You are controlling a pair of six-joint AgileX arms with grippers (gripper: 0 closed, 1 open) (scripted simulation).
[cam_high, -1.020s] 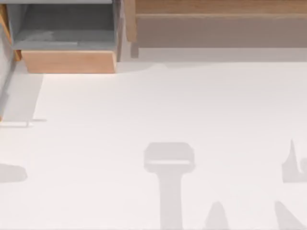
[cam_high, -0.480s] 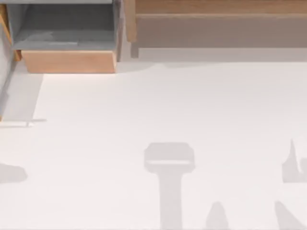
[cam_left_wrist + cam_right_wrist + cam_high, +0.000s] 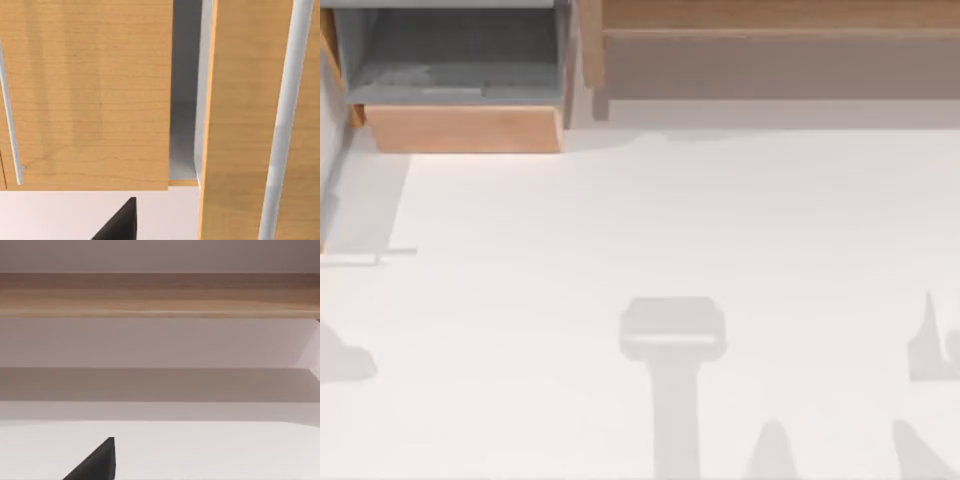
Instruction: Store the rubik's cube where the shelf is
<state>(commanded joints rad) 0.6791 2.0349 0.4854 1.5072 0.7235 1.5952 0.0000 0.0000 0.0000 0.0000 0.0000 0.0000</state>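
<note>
Rubik's cube: whereabouts impossible to tell, neither on the white worktop (image 3: 650, 220) nor on the shelf (image 3: 770, 15) along the back right. Storing apparently not done, judging by that. Jaws' state likewise impossible to tell on either arm.

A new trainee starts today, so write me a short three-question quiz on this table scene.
1. True or false: seen from above, the shelf runs along the far edge of the table, on its right side.
2. Pick one: the inside of the wooden box is A) grey, B) red, C) green.
3. Fill in: seen from above, the wooden box stands to the shelf's ___.

Key: 1 true; 2 A; 3 left.
</note>
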